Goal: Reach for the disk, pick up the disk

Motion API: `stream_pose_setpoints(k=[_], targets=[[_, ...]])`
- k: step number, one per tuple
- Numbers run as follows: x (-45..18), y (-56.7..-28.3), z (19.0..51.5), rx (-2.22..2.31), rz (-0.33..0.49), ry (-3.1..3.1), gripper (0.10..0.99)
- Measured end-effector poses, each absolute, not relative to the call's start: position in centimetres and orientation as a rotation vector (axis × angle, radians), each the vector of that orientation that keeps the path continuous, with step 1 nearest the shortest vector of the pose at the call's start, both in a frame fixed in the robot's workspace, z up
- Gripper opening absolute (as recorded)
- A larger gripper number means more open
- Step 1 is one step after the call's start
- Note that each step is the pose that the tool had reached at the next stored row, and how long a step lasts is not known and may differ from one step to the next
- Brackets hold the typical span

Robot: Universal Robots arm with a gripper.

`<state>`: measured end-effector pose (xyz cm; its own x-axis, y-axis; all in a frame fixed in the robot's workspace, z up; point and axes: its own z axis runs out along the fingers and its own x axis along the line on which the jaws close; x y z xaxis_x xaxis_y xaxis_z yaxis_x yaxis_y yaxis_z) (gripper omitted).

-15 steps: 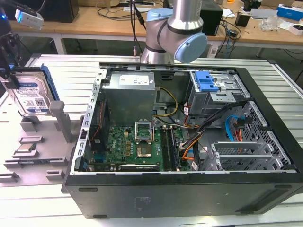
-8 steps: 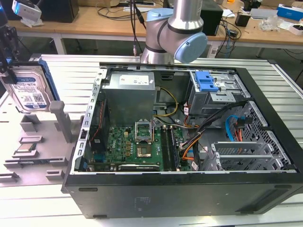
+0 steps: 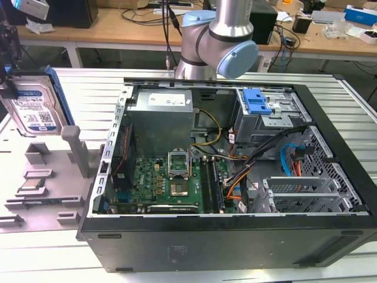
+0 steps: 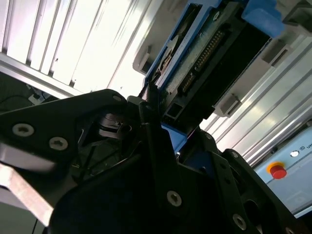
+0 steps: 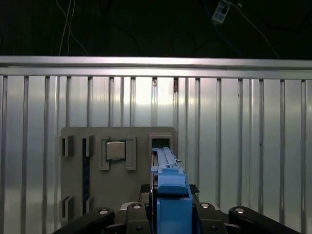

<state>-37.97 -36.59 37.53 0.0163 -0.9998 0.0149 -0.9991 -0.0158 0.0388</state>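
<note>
The disk (image 3: 36, 109) hangs upright above the grey fixture plate at the exterior view's far left, its white-and-blue label facing the camera and its blue bracket along the edge. My gripper (image 3: 7, 88) is shut on it from the left edge of that view. In the first wrist view the disk's blue bracket (image 5: 170, 187) sits between my dark fingers (image 5: 131, 212), with my gripper (image 5: 170, 217) closed around it. The second wrist view shows the disk's connector edge (image 4: 202, 56) reaching out beyond my gripper (image 4: 156, 122).
A grey fixture plate (image 3: 44, 200) lies below the disk, with a square processor chip (image 5: 115, 150) in a recess and a grey post (image 3: 73, 147). An open computer case (image 3: 147, 236) fills the middle, the arm's base (image 3: 218, 41) behind it. A red button (image 4: 278, 171) sits on a light-blue panel beside the ribbed table.
</note>
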Motion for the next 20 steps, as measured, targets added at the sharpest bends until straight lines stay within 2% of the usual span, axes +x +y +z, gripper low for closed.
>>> stream_pose_setpoints(k=[20], targets=[[-37.9, -36.6, 41.3, 2.212, -0.026, -2.177, 0.365]])
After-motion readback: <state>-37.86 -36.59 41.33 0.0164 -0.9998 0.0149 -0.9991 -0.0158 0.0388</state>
